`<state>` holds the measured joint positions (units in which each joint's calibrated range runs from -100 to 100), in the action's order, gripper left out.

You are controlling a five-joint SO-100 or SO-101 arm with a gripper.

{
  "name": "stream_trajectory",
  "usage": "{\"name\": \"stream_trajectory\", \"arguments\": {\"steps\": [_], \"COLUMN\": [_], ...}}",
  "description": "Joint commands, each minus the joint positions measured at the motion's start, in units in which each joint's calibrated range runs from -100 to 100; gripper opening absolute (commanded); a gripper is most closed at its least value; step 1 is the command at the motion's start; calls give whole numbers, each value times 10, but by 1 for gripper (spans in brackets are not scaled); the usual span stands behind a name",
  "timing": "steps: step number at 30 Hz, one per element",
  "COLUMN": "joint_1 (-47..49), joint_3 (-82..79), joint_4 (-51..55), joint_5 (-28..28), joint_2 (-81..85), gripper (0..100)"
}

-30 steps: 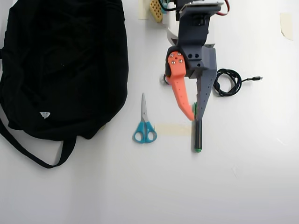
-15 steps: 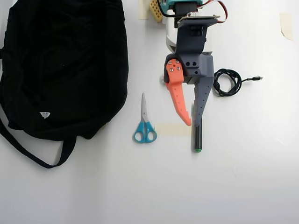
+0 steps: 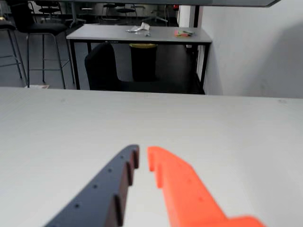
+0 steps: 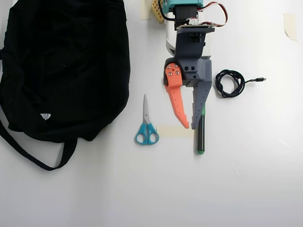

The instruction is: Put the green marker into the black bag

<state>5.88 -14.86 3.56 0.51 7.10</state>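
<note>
In the overhead view the green marker (image 4: 200,137) lies lengthwise on the white table, its upper end tucked under the grey finger. My gripper (image 4: 190,126) hovers just left of it, pointing down the picture, with its orange finger (image 4: 178,106) and grey finger (image 4: 199,101) a narrow gap apart and nothing between them. The wrist view shows the same gripper (image 3: 143,158) with a thin slit between the tips and bare table and the room beyond; the marker is out of that view. The black bag (image 4: 66,66) fills the upper left, well apart from the gripper.
Blue-handled scissors (image 4: 147,127) lie between the bag and the gripper. A strip of tape (image 4: 173,131) sits on the table by the fingertips. A coiled black cable (image 4: 230,83) lies to the right of the arm. The bag's strap (image 4: 28,153) trails at lower left.
The gripper has moved slightly away from the arm's base, its grey finger still over the marker's upper part, and its tips, touching a second ago, now stand slightly apart. The marker has not moved.
</note>
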Motion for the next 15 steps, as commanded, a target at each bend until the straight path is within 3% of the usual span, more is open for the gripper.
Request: {"name": "stream_trajectory", "arguments": {"steps": [1,8,11,15], "joint_1": [4,51,75,79], "joint_3": [15,100,167,194], "joint_4": [26,295,465,588], "joint_5": [3,3,6,58], "joint_2": [16,16,16,16], "gripper": [2,2,2,2]}}
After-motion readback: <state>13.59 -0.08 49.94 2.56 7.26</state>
